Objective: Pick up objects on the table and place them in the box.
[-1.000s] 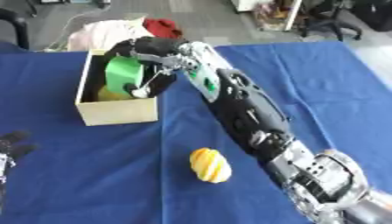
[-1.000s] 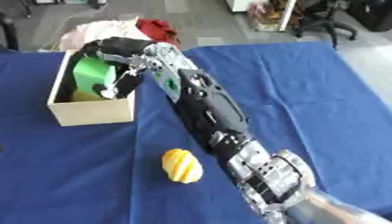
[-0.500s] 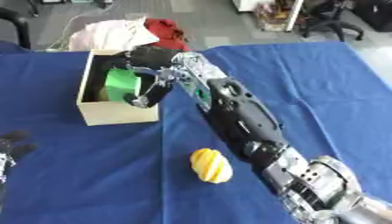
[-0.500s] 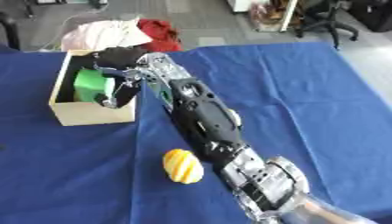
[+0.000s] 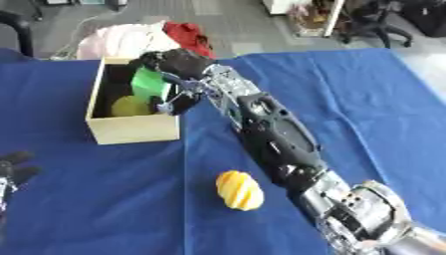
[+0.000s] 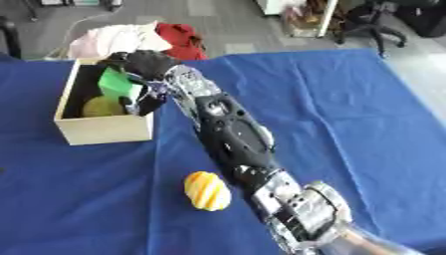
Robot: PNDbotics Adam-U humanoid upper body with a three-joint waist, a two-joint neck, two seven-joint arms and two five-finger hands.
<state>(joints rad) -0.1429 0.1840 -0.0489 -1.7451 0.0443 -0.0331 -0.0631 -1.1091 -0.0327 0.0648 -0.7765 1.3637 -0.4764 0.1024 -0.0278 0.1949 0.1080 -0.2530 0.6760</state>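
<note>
- A cardboard box (image 5: 131, 130) sits open on the blue-covered bench (image 5: 366, 109), towards its far left.
- Inside lie a yellow object (image 5: 131, 105) and a green object (image 5: 150, 84).
- The right hand (image 5: 178, 67) reaches over the box's right wall, fingers curled around the green object.
- A yellow striped object (image 5: 239, 190) lies on the bench, well apart from the box.
- The left hand (image 5: 10, 172) rests open at the lower left edge.

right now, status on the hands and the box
Right robot hand over the box, curled on green object. Left robot hand idle, lower left. Yellow object on the cloth. Nothing blocking.
</note>
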